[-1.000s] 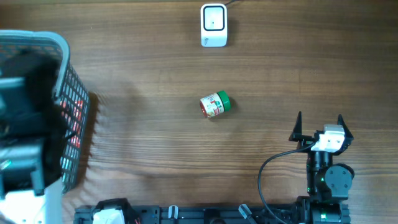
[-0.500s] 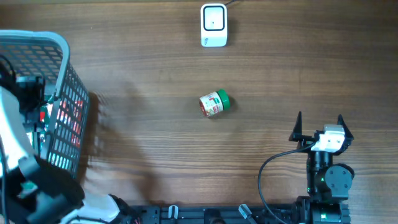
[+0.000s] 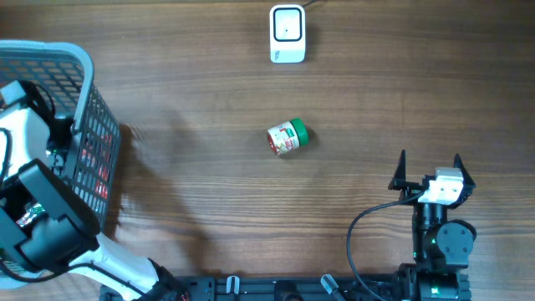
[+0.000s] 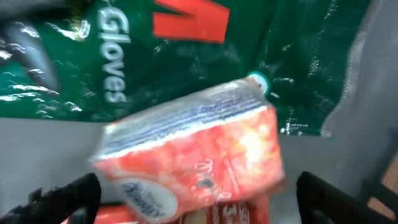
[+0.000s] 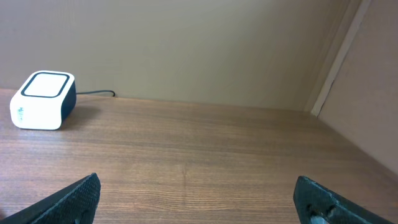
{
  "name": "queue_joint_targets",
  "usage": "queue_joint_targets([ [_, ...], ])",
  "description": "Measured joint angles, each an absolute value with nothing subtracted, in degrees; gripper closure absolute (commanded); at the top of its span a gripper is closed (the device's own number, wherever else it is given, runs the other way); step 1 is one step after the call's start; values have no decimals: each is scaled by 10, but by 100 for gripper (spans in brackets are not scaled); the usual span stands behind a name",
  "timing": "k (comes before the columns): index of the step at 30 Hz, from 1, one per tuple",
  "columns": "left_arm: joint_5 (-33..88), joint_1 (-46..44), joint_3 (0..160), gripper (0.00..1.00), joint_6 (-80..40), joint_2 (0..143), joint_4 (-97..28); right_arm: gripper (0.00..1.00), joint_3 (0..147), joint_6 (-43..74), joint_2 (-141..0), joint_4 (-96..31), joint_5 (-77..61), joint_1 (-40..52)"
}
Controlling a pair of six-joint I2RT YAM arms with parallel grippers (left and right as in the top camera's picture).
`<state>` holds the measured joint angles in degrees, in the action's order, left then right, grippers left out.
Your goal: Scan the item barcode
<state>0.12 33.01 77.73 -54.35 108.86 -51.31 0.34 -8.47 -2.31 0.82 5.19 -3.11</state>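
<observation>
Packet (image 4: 193, 152) directly under left hand (image 4: 199, 196)

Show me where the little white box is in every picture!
Overhead: the white box sits at the top middle of the table.
Left wrist: not in it; only a red packet and green wrapping show.
Right wrist: the white box is at the far left.
Shared landmark: the brown wooden table, seen in the overhead and right wrist views.

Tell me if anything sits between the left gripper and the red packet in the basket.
Nothing visible does. In the wrist view the left gripper, jaws spread, flanks the red packet, which lies uncovered on a green gloves bag inside the basket.
</observation>
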Motion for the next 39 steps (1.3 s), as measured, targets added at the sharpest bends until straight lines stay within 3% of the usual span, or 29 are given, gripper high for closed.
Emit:
queue_joint_targets([
  [3,-10,327,739,75,-548,1089,-486,0,4,-85,-23,8,52,-31],
  [5,-24,327,736,92,-550,1087,-483,0,3,-85,-23,8,52,-31],
  [6,-31,325,736,96,-547,1086,-482,0,4,-85,-23,8,52,-31],
  [15,-67,323,727,96,-546,1031,-507,0,4,-85,-23,8,52,-31],
  [22,-34,302,787,96,-546,709,-557,0,4,-85,-23,8,52,-31],
  [25,32,233,796,96,-545,583,-538,0,4,-85,-23,8,52,-31],
  [29,40,-25,802,94,-538,484,-539,0,3,-85,-23,8,52,-31],
  [34,-41,-272,713,93,-515,548,-570,0,4,-85,-23,8,52,-31],
  [39,-114,-383,610,94,-544,705,-562,0,3,-85,-23,8,52,-31],
])
